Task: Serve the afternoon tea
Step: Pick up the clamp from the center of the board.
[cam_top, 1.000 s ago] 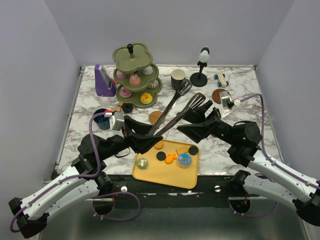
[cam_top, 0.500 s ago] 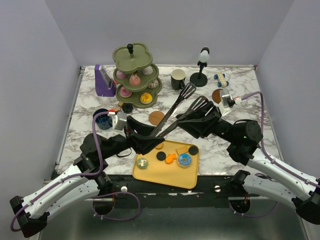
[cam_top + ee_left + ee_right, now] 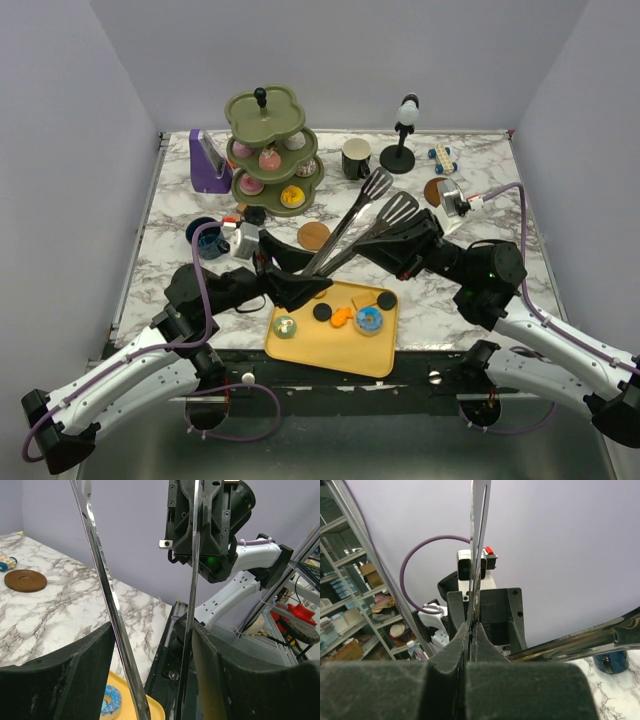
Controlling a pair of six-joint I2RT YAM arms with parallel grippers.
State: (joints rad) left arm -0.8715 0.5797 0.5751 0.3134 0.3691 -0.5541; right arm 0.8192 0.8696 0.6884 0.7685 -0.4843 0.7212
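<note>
While both arms share the tongs (image 3: 352,228) mid-air, the food itself is untouched. Status:

- right tool (image 3: 471,630): clenched on one thin tong leg, pads flat on the metal, clear in its wrist view.
- left tool (image 3: 150,640): spread wide, straddling both legs towards the hinge end. Each leg looks sprung against a pad, so I read it as holding the tongs, not released.
- Tongs' long axis runs near-left to far-right. The heads point at the far-right area between the black mug (image 3: 355,157) and one coaster (image 3: 437,190).
- Loose treats sit on the yellow tray (image 3: 300,348) at the near edge of the tabletop (image 3: 480,160), below and nearer than both tools: blue doughnut (image 3: 368,320), black biscuits (image 3: 322,312), small cupcake (image 3: 285,326). The heads face away from them.
- Olive stand (image 3: 270,150), partly loaded, is far-left.
- Key relation: the pickup end is on the far side, away from the tray. My guess is the tongs need swinging round or tipping heads-down before any grab. The left tool is nearer the tray's far-left corner and nearer the stand.

Delta vs a second ago: the right tool was gaping beneath the tongs; now it's up and clamped on the leg. The heads drifted slightly right and nearer. Tray contents are the same.
</note>
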